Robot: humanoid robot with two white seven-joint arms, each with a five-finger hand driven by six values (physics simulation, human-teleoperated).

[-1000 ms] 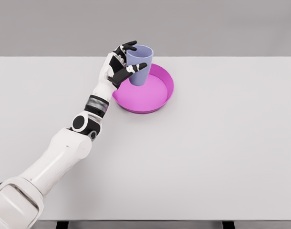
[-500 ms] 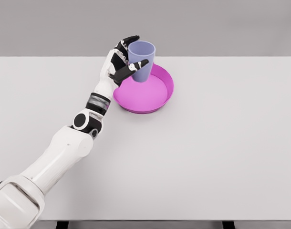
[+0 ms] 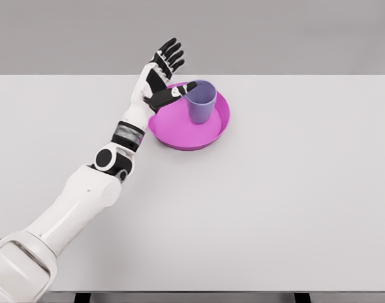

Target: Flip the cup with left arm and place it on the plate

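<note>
The cup [image 3: 201, 101] stands upright, mouth up, inside the pink plate [image 3: 180, 136], toward the plate's far side. The plate sits on the white table [image 3: 274, 189], about midway from left to right and toward the far edge. The left hand [image 3: 159, 79] is just left of the cup, its fingers [image 3: 170, 53] spread wide and pointing away from the robot, holding nothing. The thumb tip [image 3: 190, 86] reaches the cup's rim; whether it touches is hard to say.
</note>
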